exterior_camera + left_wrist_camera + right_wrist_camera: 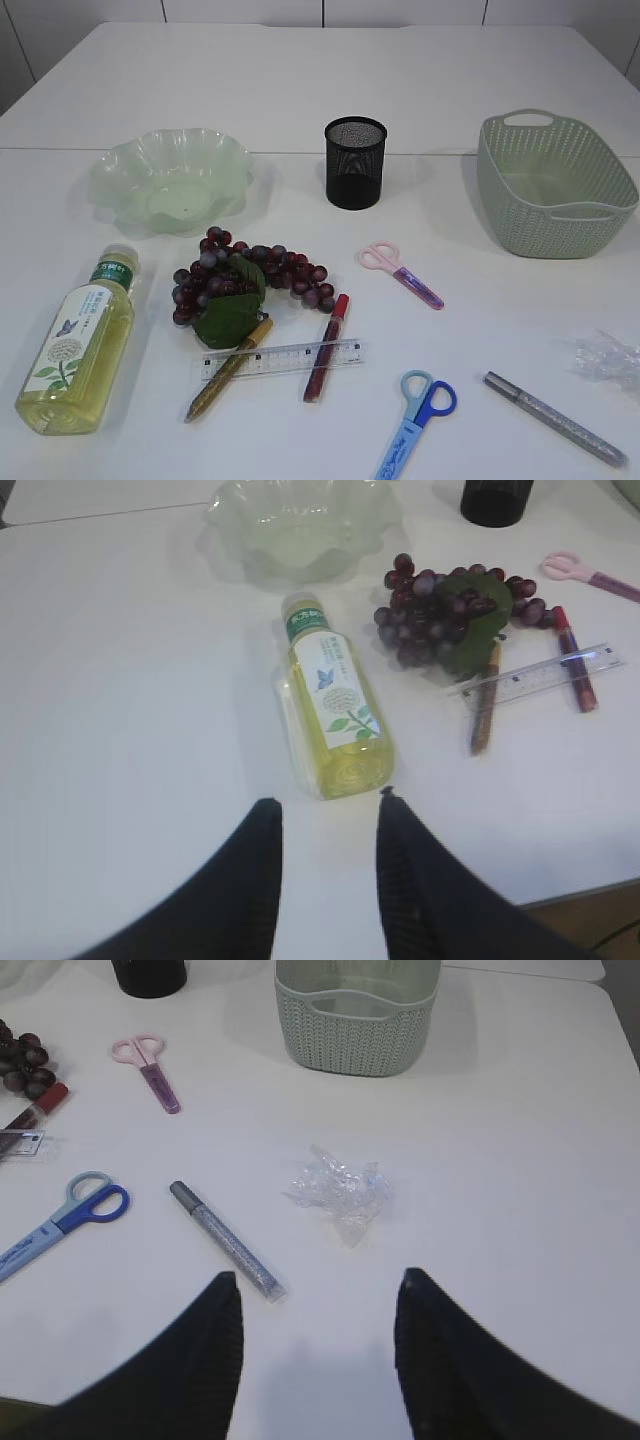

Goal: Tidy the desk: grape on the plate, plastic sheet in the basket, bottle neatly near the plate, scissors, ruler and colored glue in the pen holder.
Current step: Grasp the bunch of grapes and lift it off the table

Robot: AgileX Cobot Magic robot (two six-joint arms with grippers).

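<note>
both hands open: bottle [336, 714] before left hand [330, 825], touching nothing.

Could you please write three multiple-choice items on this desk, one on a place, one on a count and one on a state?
1. Where does the clear plastic ruler lie?
A. in the black mesh pen holder
B. on the table, across two glue pens
C. in the green woven basket

2. How many pairs of scissors are on the table?
A. one
B. two
C. four

3. How is the yellow drink bottle placed?
A. lying on its side
B. standing upright
C. on the pale green wavy plate

Answers: 1 B, it rests over the gold and red pens. 2 B, one pink, one blue. 3 A, its cap points toward the plate.
</note>
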